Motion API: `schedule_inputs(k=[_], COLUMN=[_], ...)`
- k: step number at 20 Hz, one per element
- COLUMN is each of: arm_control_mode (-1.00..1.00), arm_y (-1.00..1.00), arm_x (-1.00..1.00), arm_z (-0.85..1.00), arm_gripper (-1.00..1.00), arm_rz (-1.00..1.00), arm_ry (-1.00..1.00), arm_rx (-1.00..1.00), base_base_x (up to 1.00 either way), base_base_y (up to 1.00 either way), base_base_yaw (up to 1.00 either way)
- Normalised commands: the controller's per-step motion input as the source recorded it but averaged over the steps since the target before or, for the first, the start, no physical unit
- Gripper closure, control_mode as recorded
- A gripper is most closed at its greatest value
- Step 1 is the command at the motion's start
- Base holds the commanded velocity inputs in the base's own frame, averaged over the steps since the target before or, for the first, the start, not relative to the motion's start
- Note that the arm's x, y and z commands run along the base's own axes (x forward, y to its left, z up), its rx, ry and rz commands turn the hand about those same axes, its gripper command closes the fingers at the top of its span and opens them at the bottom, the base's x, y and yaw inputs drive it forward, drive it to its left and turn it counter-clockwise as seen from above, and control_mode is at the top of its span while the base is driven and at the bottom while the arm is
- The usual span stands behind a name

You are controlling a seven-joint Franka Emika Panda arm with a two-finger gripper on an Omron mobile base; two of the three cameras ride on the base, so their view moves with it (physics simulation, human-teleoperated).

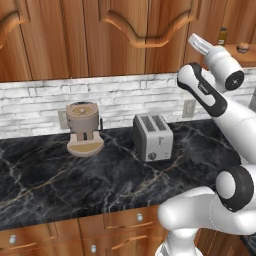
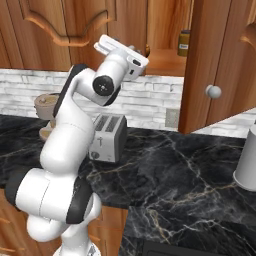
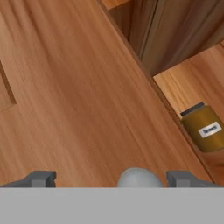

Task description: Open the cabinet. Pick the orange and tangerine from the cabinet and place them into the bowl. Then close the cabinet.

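The cabinet's right door (image 2: 210,60) stands swung open, its round silver knob (image 2: 214,91) facing out. Inside, a shelf (image 2: 165,62) holds a brown jar (image 3: 205,129). On that shelf sits a small round brownish thing (image 1: 243,47); whether it is the orange or the tangerine I cannot tell. My gripper (image 3: 113,178) is raised against the closed wooden door (image 3: 78,87) left of the opening. It is open, with a grey knob (image 3: 139,177) between its fingertips (image 3: 43,178) and untouched. The gripper (image 1: 198,43) points up at the cabinet front. The bowl is out of view.
A silver toaster (image 1: 152,136) and a tan coffee machine (image 1: 83,127) stand on the black marble counter (image 1: 60,175). A pale grey cylinder (image 2: 247,160) stands at the counter's right end. Low drawers (image 1: 50,235) with knobs run below.
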Motion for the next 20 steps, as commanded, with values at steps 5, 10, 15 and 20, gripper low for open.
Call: schedule_inputs(k=[5, 10, 15, 20], arm_control_mode=[-1.0, -1.0, -1.0, -1.0], arm_y=[-0.55, -0.15, 0.0, 0.0], arm_x=[0.85, 0.99, 0.51, -0.07], arm_z=[-0.05, -0.39, -0.25, 0.0], arm_gripper=[-1.0, 1.0, 1.0, 1.0], arm_rz=[0.04, 0.04, 0.0, 0.0], arm_ry=[0.0, 0.02, 0.0, 0.0], arm_rx=[0.07, 0.01, 0.0, 0.0], base_base_x=[0.0, 0.0, 0.0, 0.0], base_base_y=[0.0, 0.0, 0.0, 0.0], base_base_yaw=[0.0, 0.0, 0.0, 0.0])
